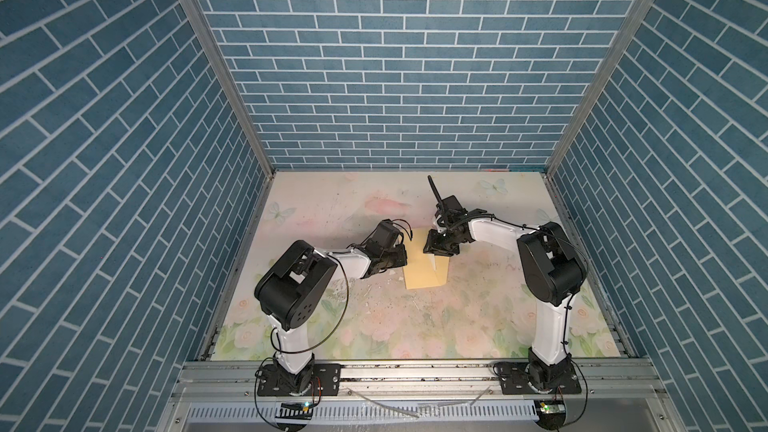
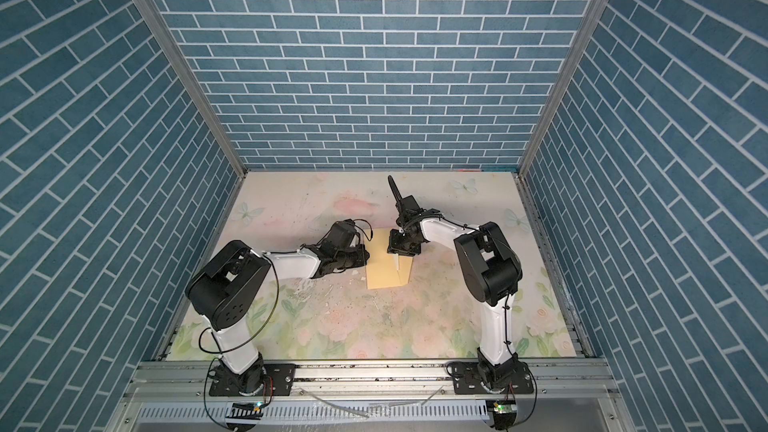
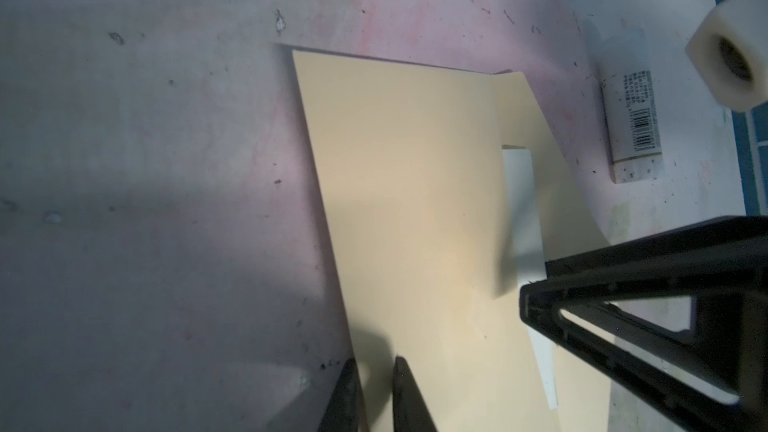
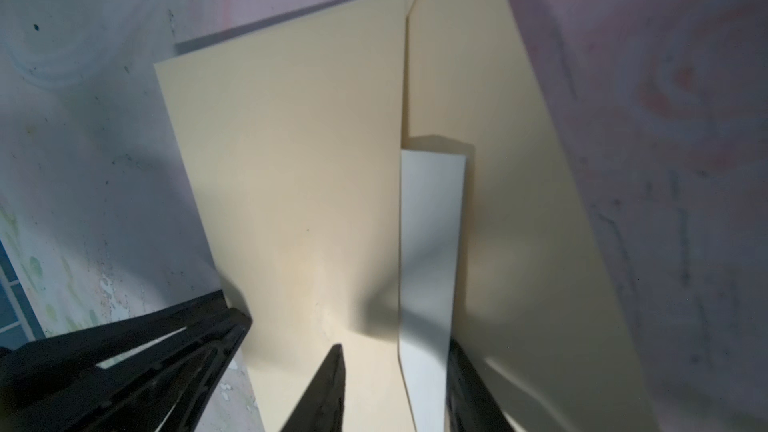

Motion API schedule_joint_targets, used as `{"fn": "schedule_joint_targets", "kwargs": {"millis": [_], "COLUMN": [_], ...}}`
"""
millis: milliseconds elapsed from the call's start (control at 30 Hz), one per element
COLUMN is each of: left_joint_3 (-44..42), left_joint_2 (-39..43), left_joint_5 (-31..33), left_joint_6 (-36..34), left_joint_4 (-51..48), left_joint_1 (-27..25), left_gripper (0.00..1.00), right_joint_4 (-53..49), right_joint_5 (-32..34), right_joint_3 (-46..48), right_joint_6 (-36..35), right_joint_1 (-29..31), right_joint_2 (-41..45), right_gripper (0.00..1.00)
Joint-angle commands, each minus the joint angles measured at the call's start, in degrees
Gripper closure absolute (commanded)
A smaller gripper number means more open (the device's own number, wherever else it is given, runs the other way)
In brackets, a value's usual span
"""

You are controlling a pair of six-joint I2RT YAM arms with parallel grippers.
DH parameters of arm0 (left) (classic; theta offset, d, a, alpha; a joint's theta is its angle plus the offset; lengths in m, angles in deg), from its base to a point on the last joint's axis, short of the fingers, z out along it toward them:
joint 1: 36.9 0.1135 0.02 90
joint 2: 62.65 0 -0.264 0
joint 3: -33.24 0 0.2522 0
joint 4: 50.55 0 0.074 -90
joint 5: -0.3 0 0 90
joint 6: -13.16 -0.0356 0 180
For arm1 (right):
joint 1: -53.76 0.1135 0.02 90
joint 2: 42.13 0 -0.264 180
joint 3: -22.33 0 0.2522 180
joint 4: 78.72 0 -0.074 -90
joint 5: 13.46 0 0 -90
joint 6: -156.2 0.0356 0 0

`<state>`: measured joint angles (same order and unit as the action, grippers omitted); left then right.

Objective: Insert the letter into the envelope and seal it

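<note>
**Q:** Foreground: where does the envelope lie?
**A:** The envelope [image 1: 419,274] lies at the middle of the table [image 1: 374,317] in both top views, its length running near to far. Its flap [image 4: 519,201] stands open along one long side.

**Q:** And the left gripper?
**A:** The left gripper [image 3: 376,361] meets the opposite long edge from the side. Its fingers [image 3: 409,396] stand close together, with that edge running into the narrow gap. Whether they pinch it cannot be told.

**Q:** Farther back?
**A:** The right gripper [image 4: 395,344] points down over the envelope's mouth, fingers [image 4: 328,388] spread. The letter [image 4: 432,222] shows only as a pale strip projecting from the mouth, between body and flap. It passes between the spread fingers, against one and clear of the other. On the flap side a glue stick [image 3: 631,126] lies on the table, apart from the envelope. The blue brick wall [image 1: 395,76] closes the scene
</note>
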<state>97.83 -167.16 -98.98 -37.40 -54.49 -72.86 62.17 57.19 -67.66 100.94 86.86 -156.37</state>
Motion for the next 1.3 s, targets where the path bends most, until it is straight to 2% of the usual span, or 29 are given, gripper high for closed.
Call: {"fn": "schedule_joint_targets", "kwargs": {"millis": [0, 533, 900, 1000, 1167, 1233, 1267], "left_joint_3": [-0.03, 0.76, 1.03, 1.09, 3.21, 4.78, 5.65], "left_joint_2": [-2.54, -3.24, -2.34, 0.33, 7.65, 10.42, 11.53], "left_joint_5": [-1.05, -1.58, -1.16, 0.81, 6.42, 8.13, 8.72], "left_joint_6": [-0.15, -0.33, -0.90, -2.60, -7.37, -9.28, -9.91], "left_joint_4": [-2.73, -2.62, -3.38, -5.09, -12.30, -15.67, -17.06], "left_joint_1": [-0.25, -0.25, -0.25, -0.25, -0.29, -0.29, -0.38], "left_gripper": [0.83, 0.82, 0.74, 0.66, 0.42, 0.36, 0.34], "right_joint_4": [-0.19, 1.18, 0.89, -0.59, -3.11, -3.94, -4.16], "right_joint_5": [-1.39, -3.06, -1.92, 1.68, 10.79, 13.90, 15.73], "right_joint_3": [-1.89, -3.21, -3.55, -3.64, -3.19, -2.57, -2.01], "right_joint_6": [1.95, 2.18, 1.03, -1.02, -5.88, -8.01, -8.85], "right_joint_1": [1.15, 2.23, 2.41, 2.10, 1.13, 0.53, 0.23], "right_joint_2": [-2.31, -3.93, -2.00, 1.90, 12.15, 16.00, 17.62], "right_gripper": [0.60, 0.60, 0.59, 0.55, 0.49, 0.46, 0.42]}}
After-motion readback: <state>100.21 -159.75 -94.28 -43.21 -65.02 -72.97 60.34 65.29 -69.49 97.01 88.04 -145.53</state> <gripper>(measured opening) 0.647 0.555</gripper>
